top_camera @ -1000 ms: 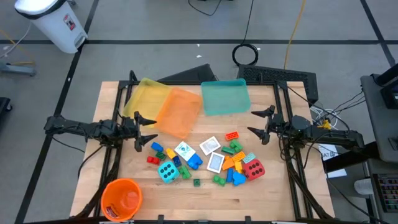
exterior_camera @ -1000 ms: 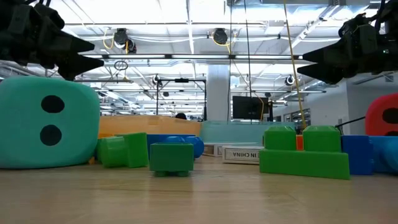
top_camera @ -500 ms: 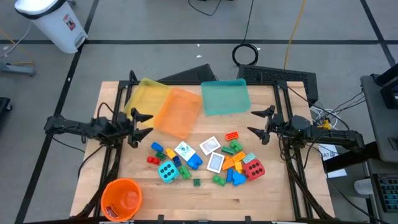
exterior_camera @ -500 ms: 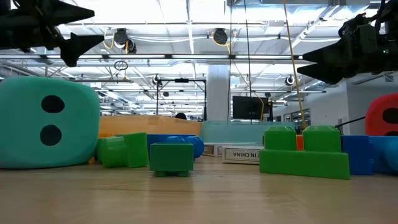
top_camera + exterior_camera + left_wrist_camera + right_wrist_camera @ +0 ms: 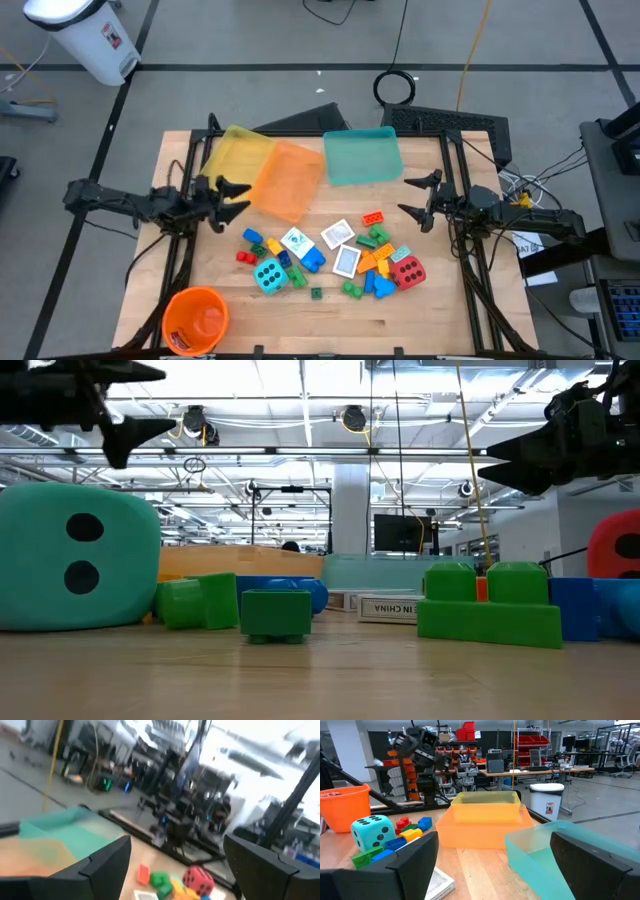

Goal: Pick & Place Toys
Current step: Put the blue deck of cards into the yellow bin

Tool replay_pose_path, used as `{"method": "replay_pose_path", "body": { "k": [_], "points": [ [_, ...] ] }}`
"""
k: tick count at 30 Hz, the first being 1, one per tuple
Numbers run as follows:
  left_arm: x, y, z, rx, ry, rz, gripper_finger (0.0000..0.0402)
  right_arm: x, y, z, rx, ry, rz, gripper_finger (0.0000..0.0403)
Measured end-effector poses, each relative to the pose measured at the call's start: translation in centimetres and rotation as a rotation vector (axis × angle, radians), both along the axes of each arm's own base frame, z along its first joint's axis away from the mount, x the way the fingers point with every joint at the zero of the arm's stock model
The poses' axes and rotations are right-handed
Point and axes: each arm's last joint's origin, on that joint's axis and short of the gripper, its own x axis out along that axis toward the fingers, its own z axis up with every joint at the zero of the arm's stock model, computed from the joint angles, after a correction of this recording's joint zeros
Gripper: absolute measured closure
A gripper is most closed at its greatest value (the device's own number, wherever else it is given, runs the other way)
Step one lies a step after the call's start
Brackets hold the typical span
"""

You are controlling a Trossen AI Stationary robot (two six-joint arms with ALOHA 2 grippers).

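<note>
Bare wood rings the toys (image 5: 330, 258), piled mid-table toward the front edge, trays (image 5: 290, 172) behind them. The left gripper (image 5: 236, 197), fingers wide and empty, hangs behind and left of the pile; it has lifted since earlier. The right gripper (image 5: 408, 196) waits wide open.

overhead down, table-level across — wrists forward
</note>
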Motion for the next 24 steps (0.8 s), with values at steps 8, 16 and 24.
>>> {"method": "replay_pose_path", "body": {
  "k": [8,16,24],
  "points": [
    [7.9,-1.5,5.2,0.019,0.537,-0.141,0.0058,0.0,0.0,0.0,0.000,0.000,0.000,0.0046],
    [16.0,-4.6,4.1,0.430,0.939,-0.455,0.0030,0.0,0.0,0.0,0.000,0.001,0.000,0.0046],
    [21.0,-5.5,-1.8,0.571,1.162,-0.619,0.0043,0.0,0.0,0.0,0.000,0.001,0.000,0.0046]
  ]
}}
